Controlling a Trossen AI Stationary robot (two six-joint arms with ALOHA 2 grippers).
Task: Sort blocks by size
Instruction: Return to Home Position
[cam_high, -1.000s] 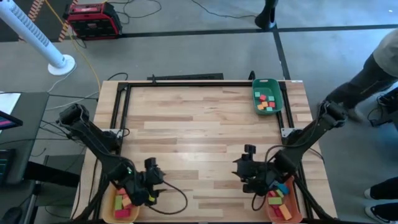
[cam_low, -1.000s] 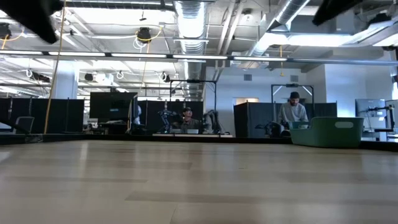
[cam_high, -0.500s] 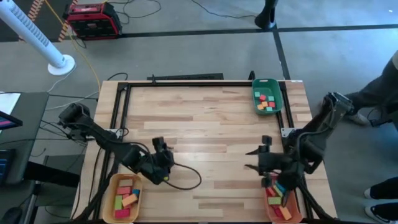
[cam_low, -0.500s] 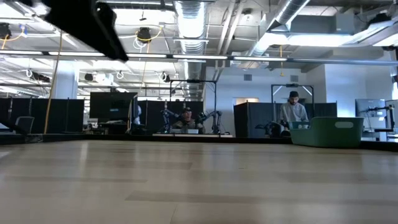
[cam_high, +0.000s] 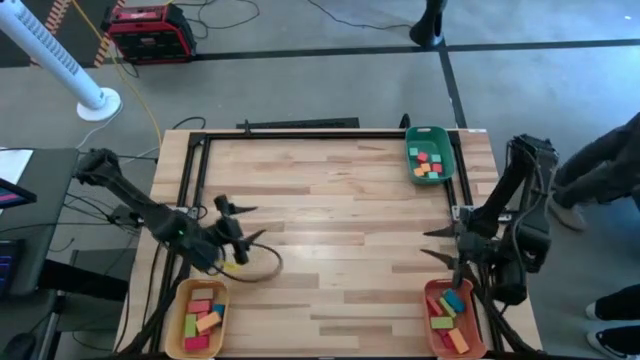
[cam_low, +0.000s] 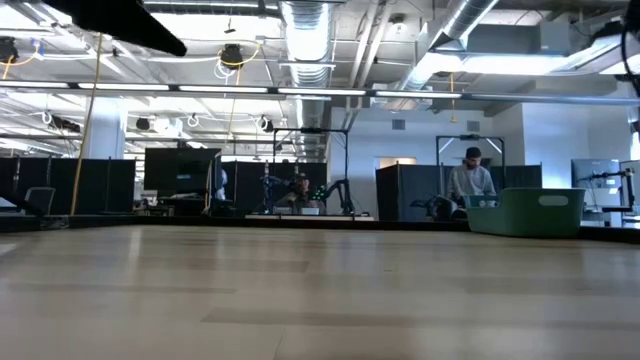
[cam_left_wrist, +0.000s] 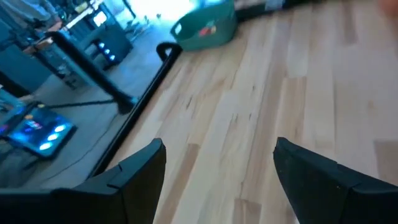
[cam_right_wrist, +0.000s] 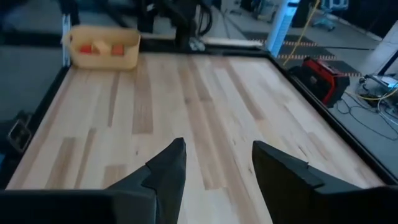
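- The left pincer hangs over the left part of the worktop, its two fingers spread wide with nothing between them.
- In the left wrist view only bare wood shows between those fingers.
- The nearest blocks lie in the yellow tray at the near left corner. They are close to the left pincer but clear of it, on its near side.
- The right pincer is at the right edge of the worktop, fingers pointing inward. It is also open wide and holds nothing.
- In the right wrist view bare wood shows between its fingers, with the yellow tray far across the worktop.
- The orange tray sits at the near right corner, just on the near side of the right pincer. It holds red, green, blue and orange blocks, none of them touching the pincer.
- The green tray stands at the far right corner, well apart from both pincers, with small red, orange and green blocks inside.
- No block lies loose on the worktop; every one sits in a tray.
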